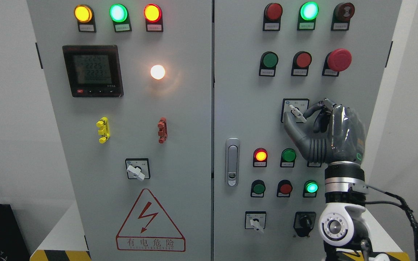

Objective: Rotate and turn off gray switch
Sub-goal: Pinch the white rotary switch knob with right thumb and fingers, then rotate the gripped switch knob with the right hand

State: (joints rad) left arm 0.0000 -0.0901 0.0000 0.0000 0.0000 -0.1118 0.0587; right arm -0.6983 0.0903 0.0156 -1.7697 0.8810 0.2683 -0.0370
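**Right hand pinched on the rotary switch, turn not yet finished**

Now you face a grey control cabinet (pixel 194 152) with two doors, and the work is on the right door (pixel 361 94), in its middle band. Your right hand (pixel 325 134) rises from the lower right, its arm coming up past the bottom row of selectors, and it sits against the panel at the gray switch (pixel 297 112), which is mounted on a square plate below the green and red push buttons. The thumb lies under the switch's white lever and the curled fingers (pixel 323 108) close over it from the right, so the hand is clamped on the lever. The lever tilts, its lower end toward the right.

You seem to be at the turning step: the grip looks made, the rotation is what remains. The next move calls for a wrist roll about the switch's own axis, keeping the pinch firm so the small lever does not slip out. Your left hand does not show.
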